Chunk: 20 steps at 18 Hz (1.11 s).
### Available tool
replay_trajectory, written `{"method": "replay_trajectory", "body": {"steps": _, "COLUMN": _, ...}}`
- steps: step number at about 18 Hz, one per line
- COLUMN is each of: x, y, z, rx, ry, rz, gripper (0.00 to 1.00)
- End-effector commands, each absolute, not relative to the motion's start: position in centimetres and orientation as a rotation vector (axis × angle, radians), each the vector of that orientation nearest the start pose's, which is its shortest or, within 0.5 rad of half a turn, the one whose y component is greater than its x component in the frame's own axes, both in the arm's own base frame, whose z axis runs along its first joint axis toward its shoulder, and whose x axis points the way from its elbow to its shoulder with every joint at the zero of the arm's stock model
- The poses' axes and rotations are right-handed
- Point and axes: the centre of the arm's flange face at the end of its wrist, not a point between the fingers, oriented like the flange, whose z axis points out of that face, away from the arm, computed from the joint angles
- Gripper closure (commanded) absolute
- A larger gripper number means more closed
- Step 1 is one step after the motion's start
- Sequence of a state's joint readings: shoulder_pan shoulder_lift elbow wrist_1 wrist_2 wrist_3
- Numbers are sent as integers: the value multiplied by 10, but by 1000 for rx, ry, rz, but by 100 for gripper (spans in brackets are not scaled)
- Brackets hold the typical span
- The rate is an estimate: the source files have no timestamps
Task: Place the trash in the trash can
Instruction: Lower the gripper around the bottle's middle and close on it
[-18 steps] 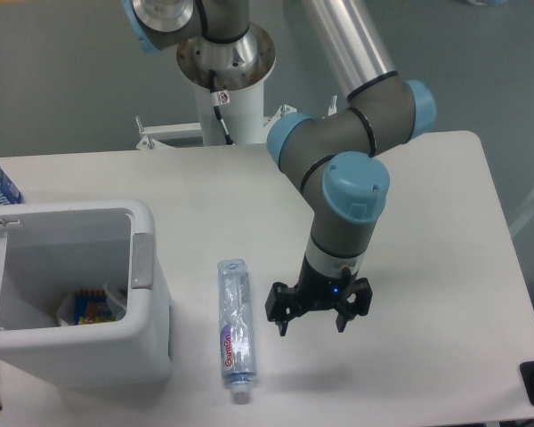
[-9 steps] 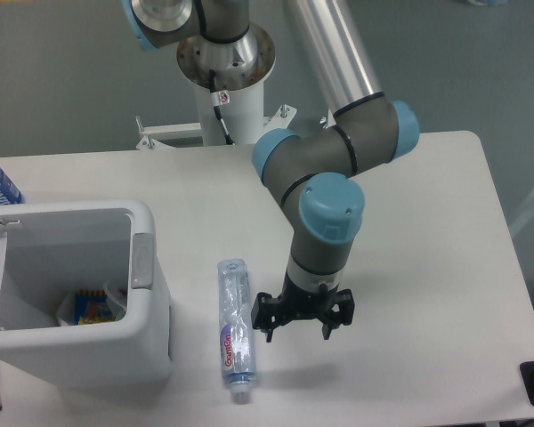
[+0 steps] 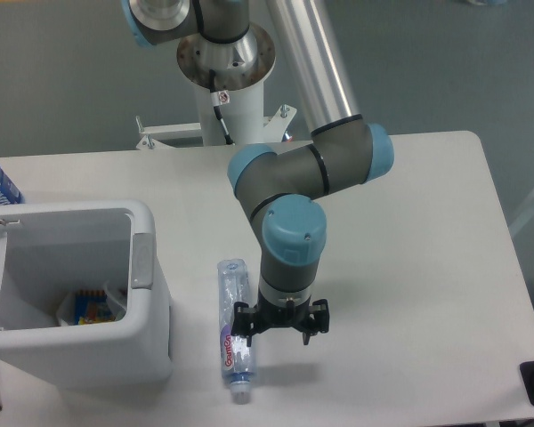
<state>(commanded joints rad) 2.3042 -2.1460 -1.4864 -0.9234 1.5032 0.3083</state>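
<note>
White table (image 3: 409, 267) seen from the fixed camera: the clear plastic bottle (image 3: 232, 329) with its purple label lies flat at lower centre, cap toward the bottom edge, just right of the white trash can (image 3: 142, 267) at lower left, in which a small bag (image 3: 89, 307) already rests. The hand (image 3: 279, 322) hangs just right of the bottle, fingers spread and holding nothing, so the step in hand appears to be the approach for the pickup; next it must shift left to straddle the bottle, then close. Bare table lies to the right, whereas the can wall crowds the left and the bottle's cap is near the table's front edge.
</note>
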Motion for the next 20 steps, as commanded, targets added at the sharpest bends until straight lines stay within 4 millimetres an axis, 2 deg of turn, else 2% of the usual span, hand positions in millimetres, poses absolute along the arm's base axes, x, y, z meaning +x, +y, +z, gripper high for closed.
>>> {"method": "replay_trajectory", "body": {"steps": 4, "x": -342, "y": 611, "z": 244, "rx": -2935, "ry": -591, "rz": 14, "gripper": 0}}
{"method": "replay_trajectory", "body": {"steps": 8, "x": -333, "y": 606, "z": 233, "rx": -2965, "ry": -588, "rz": 12, "gripper": 0}}
{"method": "replay_trajectory", "body": {"steps": 12, "x": -329, "y": 607, "z": 228, "rx": -2978, "ry": -580, "rz": 18, "gripper": 0}}
{"method": "replay_trajectory", "body": {"steps": 14, "x": -328, "y": 608, "z": 219, "rx": -2990, "ry": -580, "rz": 11, "gripper": 0}}
{"method": "replay_trajectory", "body": {"steps": 17, "x": -327, "y": 609, "z": 218, "rx": -2988, "ry": -579, "rz": 5, "gripper": 0}}
{"method": "replay_trajectory", "body": {"steps": 20, "x": -319, "y": 614, "z": 214, "rx": -3000, "ry": -561, "rz": 2, "gripper": 0}}
